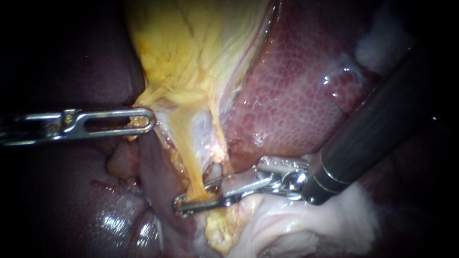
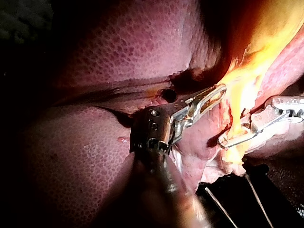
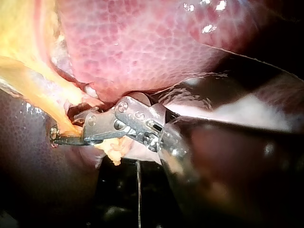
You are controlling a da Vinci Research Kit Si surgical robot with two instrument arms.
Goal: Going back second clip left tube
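Mottled red liver (image 1: pixel 296 86) is filling the background, with yellow fatty tissue (image 1: pixel 191 48) draping beside it. The left instrument (image 1: pixel 143 120) is clamping its slotted metal jaws onto that tissue's edge. The right instrument (image 1: pixel 191 198) is holding its jaws parted, the stringy left tube (image 1: pixel 181 148) lying between them. The right wrist view is showing their gap side-on; the left wrist view is showing both instruments.

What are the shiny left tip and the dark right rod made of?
Left instrument's tip: probably polished metal, silvery with bright glints. Right instrument's shaft: smooth and dark with a dull sheen, maybe plastic or coated metal; unclear which.
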